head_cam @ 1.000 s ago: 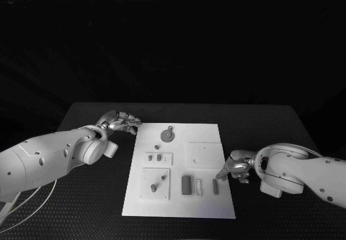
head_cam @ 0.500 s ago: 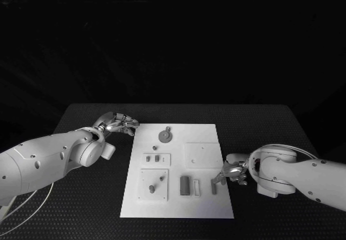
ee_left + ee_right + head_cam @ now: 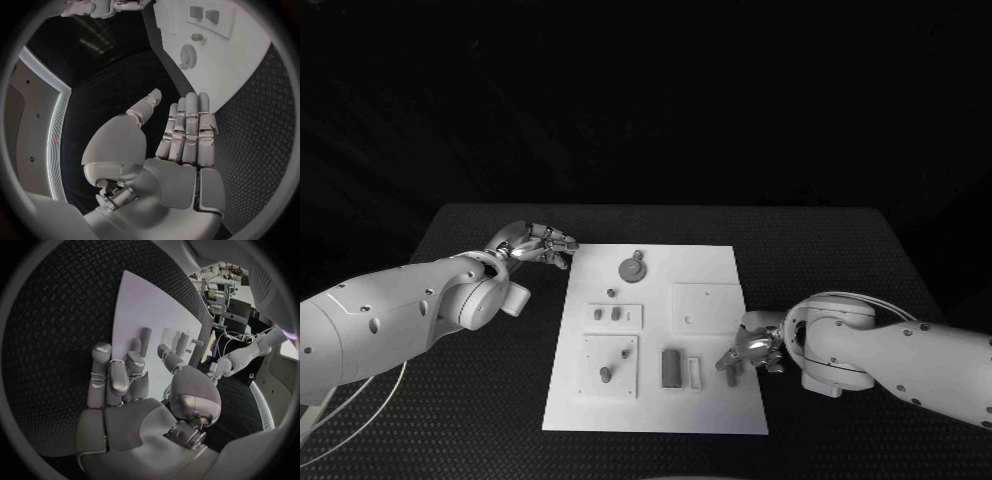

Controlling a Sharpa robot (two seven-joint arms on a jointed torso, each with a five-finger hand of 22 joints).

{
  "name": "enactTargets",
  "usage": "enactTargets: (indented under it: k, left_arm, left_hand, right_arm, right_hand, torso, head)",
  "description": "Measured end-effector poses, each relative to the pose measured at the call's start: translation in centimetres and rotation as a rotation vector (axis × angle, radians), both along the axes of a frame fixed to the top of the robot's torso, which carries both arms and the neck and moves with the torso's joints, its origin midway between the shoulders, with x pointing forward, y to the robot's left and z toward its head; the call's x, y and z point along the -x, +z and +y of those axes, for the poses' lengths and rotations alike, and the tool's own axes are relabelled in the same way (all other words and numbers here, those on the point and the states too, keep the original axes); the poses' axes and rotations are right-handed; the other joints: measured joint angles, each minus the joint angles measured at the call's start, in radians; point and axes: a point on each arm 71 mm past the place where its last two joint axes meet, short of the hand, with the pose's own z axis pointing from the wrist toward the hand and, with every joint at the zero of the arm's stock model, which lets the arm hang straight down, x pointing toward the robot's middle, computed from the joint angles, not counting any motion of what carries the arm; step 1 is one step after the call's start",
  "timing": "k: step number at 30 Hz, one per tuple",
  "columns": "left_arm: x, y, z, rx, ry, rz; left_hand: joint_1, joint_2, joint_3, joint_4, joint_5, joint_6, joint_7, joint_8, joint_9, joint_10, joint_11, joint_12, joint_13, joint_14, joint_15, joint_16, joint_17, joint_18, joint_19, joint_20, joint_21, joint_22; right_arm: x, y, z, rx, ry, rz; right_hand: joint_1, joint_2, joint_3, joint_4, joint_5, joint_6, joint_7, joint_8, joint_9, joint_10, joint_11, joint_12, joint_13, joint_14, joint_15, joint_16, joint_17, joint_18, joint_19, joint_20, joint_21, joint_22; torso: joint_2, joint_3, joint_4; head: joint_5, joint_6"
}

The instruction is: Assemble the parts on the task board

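The white task board (image 3: 711,410) lies in the middle of the table. On it are a round disc part (image 3: 633,268), two small pieces (image 3: 607,315) on a little plate, a peg (image 3: 606,376) on a square plate, a dark bar (image 3: 671,368), a pale bar (image 3: 695,373) and a grey bar (image 3: 730,377). My right hand (image 3: 750,352) hovers at the board's right edge, fingers spread just over the grey bar (image 3: 145,341), holding nothing. My left hand (image 3: 531,243) stays off the board's far left corner, fingers straight and empty (image 3: 181,140). The disc (image 3: 187,54) lies ahead of it.
The black textured table (image 3: 473,400) surrounds the board on all sides. A blank square plate (image 3: 707,308) sits on the board's right half. White cables (image 3: 358,410) hang by my left arm at the near left.
My right hand has slid a little left and nearer, still at the board's right edge by the grey bar. The left hand has barely moved.
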Motion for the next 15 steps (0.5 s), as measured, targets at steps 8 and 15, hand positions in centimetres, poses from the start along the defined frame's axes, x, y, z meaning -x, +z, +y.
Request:
enactTargets:
  k: [8,15]
  left_arm:
    - [0.0,0.0,-0.1,0.001,-0.005,0.006]
    - [0.1,-0.1,-0.1,0.002,-0.009,0.009]
  left_hand:
    - [-0.005,0.005,0.000,0.000,0.000,0.000,0.000,0.000,0.000,0.000,0.000,0.000,0.000,-0.003,0.003,0.000,0.001,0.000,0.000,0.000,0.000,0.000]
    - [-0.005,0.005,0.000,0.000,0.000,0.000,0.000,0.000,0.000,0.000,0.000,0.000,0.000,-0.003,0.003,0.000,0.001,0.000,0.000,0.000,0.000,0.000]
  right_arm:
    - [-0.2,-0.2,0.6,0.022,0.022,-0.020]
    - [-0.2,-0.4,1.4,0.069,0.074,-0.073]
  right_hand:
    - [0.033,0.033,0.006,-0.034,0.000,0.002,-0.006,0.042,0.001,-0.001,0.000,-0.005,-0.002,0.000,0.000,0.000,-0.004,0.000,-0.004,-0.004,0.000,0.000]
    - [0.117,0.038,0.008,-0.091,0.000,0.009,-0.011,0.176,0.004,-0.001,0.001,-0.005,-0.003,0.000,0.001,0.000,-0.013,0.000,-0.004,-0.004,0.000,0.001]
  torso:
    - [0.000,0.0003,-0.0012]
    - [0.000,0.0008,-0.0013]
  head:
    - [0.004,-0.004]
    - [0.005,-0.008]
